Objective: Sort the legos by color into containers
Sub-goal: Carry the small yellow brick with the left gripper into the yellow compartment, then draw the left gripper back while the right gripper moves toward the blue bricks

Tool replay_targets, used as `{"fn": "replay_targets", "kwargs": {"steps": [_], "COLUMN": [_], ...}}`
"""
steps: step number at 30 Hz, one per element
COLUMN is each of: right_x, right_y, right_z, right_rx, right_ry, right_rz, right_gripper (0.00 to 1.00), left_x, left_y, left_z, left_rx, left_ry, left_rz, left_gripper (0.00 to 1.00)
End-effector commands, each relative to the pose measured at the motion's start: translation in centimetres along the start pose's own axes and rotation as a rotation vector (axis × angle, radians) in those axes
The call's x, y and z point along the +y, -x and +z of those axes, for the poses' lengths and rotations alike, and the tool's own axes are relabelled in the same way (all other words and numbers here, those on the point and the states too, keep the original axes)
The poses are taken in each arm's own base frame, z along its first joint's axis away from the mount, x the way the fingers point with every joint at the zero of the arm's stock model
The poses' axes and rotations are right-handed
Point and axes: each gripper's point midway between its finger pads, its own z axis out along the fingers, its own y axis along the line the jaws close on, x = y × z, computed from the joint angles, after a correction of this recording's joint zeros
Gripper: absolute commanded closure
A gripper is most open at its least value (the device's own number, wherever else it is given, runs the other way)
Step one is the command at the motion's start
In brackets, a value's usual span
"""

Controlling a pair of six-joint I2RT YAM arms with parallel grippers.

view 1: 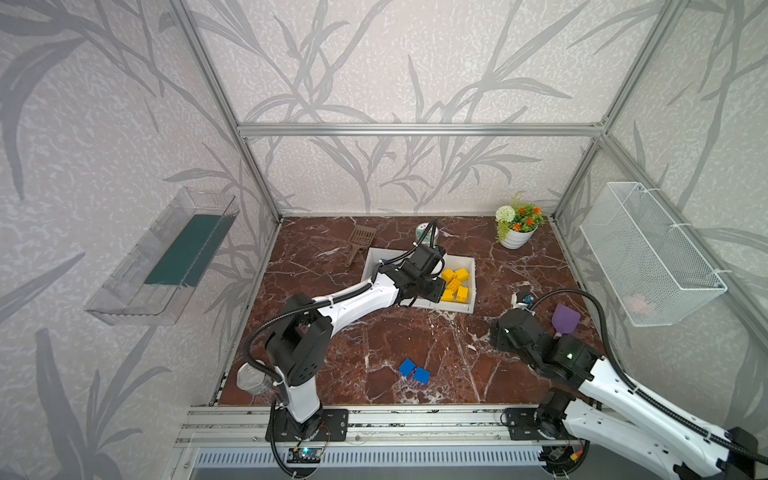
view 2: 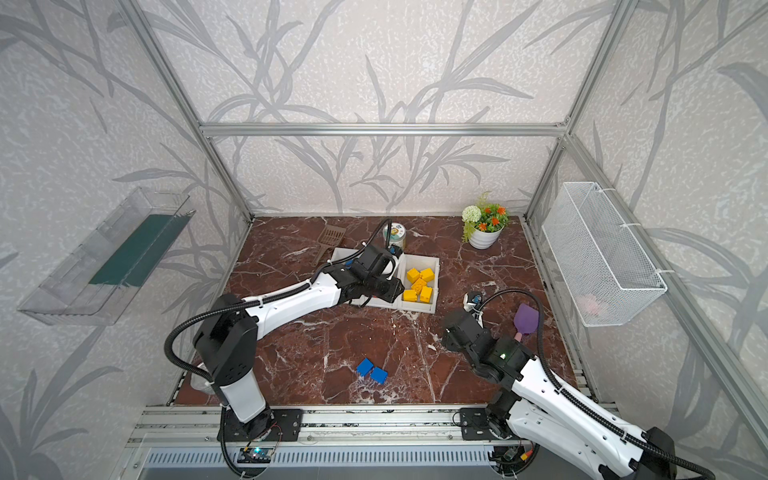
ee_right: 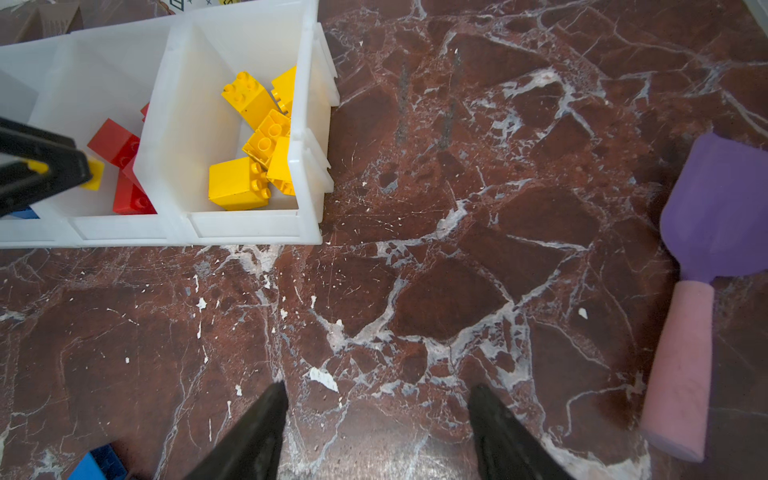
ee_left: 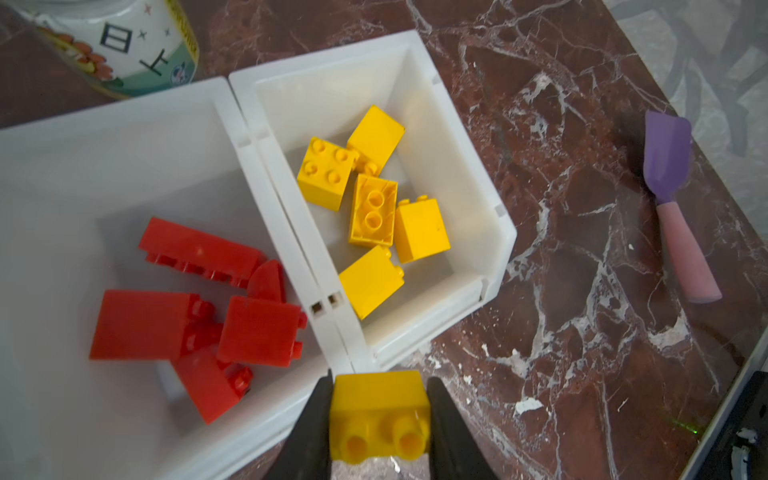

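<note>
Left gripper [ee_left: 380, 378] is pinching a yellow brick [ee_left: 380, 413] above the bins [ee_left: 498, 245], near the red/yellow divider. Right gripper [ee_right: 378, 386] is hanging open over the table [ee_right: 415, 208], holding nothing.

Bright even light, soft shadows, top views bowed at edges, fingers [ee_left: 311, 432] blurred up close

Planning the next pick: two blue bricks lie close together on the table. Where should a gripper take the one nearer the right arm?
Come straight down on that blue brick and close on the two flat side walls that do not face its neighbour. The pair look almost touching, so a finger likely won't fit between them. The open right gripper is free.
</note>
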Motion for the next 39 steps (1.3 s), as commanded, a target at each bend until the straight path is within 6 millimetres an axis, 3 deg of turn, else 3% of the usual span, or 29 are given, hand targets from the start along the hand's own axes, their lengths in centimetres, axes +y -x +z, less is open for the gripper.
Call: {"fn": "replay_targets", "kwargs": {"steps": [1, 9, 17, 22, 31, 39], "right_x": [-0.7, -0.5, -0.5, -0.5, -0.7, -0.1], "right_y": [-0.5, -0.4, -0.6, -0.7, -1.0, -1.9], "right_z": [-0.3, -0.5, -0.5, -0.5, -0.4, -0.2], "right_rx": [0.013, 0.016, 0.026, 0.029, 0.038, 0.083], "right_ry": [-0.016, -0.004, -0.001, -0.002, -0.006, 0.025], "right_rz": [0.001, -0.003, 0.001, 0.001, 0.0, -0.035], "right_gripper": [0.3, 0.31, 0.31, 0.31, 0.31, 0.31], "left_x": [-0.8, -0.8, -0.1, 0.1, 0.4, 4.0], "left_y": [0.4, 2.0, 2.5, 3.0, 3.7, 3.6], "left_z": [1.3, 4.1, 4.9, 4.6, 1.2, -4.4], "left_rx": [0.037, 0.059, 0.053, 0.042, -0.015, -0.13], "left_ry": [-0.025, -0.002, 0.04, 0.055, 0.081, 0.201], "left_rz": [0.038, 0.068, 0.08, 0.073, 0.073, -0.001], "left_gripper": [0.68, 0.66, 0.45, 0.42, 0.41, 0.4]}}
